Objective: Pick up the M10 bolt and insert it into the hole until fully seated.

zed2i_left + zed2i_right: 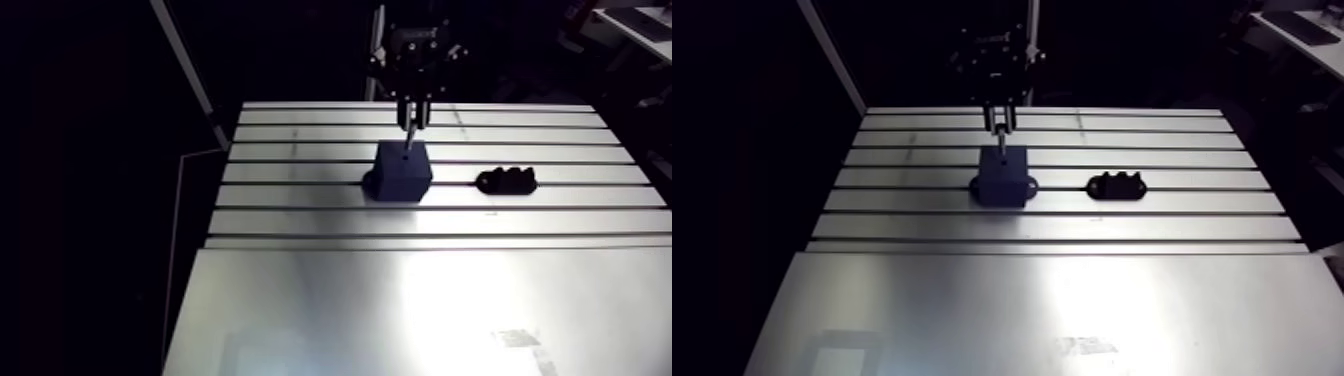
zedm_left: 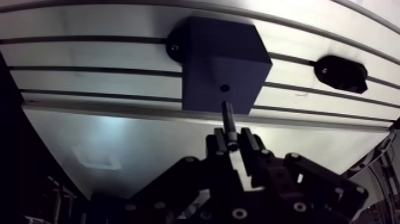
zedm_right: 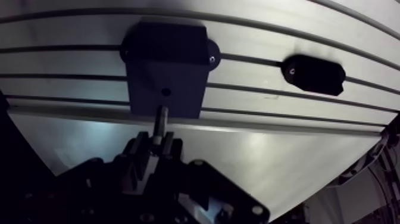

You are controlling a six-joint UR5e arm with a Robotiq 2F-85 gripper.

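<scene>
Hand point(image 2: 233, 142) clenched on M10 bolt point(image 2: 228, 117), shank pointing straight ahead at hole point(image 2: 224, 88) in dark block point(image 2: 217, 56) (screwed to counter point(image 2: 89, 89), presumably to resist push). Tip just short; not yet inserted.

Pretty dark all around, tbh. The slotted aluminium counter point(image 1: 300, 222) is the only bright spot, with a big washed-out glare across its smooth front plate point(image 1: 300, 310).
</scene>
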